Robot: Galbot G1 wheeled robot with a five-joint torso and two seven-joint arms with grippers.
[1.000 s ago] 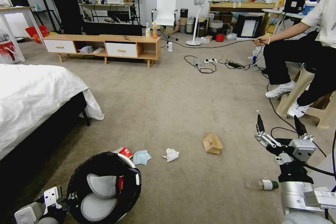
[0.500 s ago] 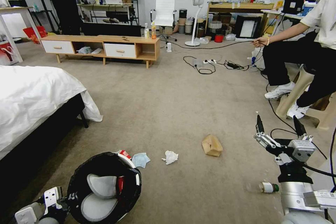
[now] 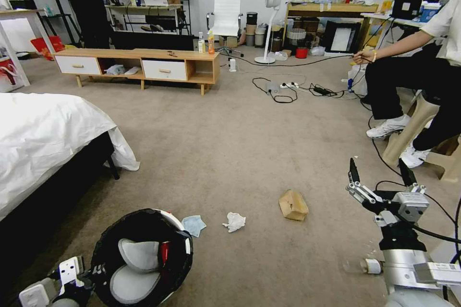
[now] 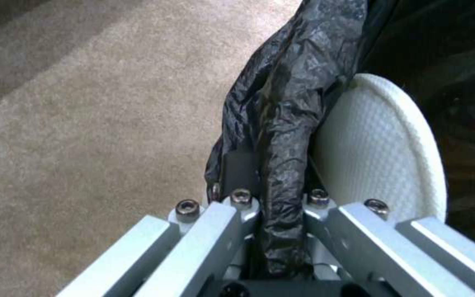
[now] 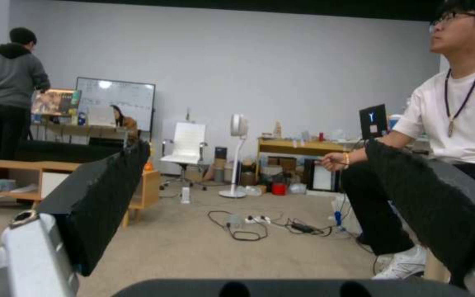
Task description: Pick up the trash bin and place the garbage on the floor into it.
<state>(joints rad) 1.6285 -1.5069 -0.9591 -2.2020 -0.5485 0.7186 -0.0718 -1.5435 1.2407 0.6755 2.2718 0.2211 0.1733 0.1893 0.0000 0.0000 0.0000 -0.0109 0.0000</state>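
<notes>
The left gripper (image 4: pixel 270 231) is clamped on the trash bin (image 3: pixel 142 256) rim; right gripper (image 3: pixel 380 175) fingers are apart, empty. Paper bag (image 3: pixel 293 205), tissue (image 3: pixel 235 221) and mask (image 3: pixel 194 225) remain on the floor (image 3: pixel 230 144).

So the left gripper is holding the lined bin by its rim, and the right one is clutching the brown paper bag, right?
Not quite. The right gripper is open and holds nothing; the brown paper bag lies on the carpet, as the head view shows. The left gripper does grip the bin by its rim.
</notes>
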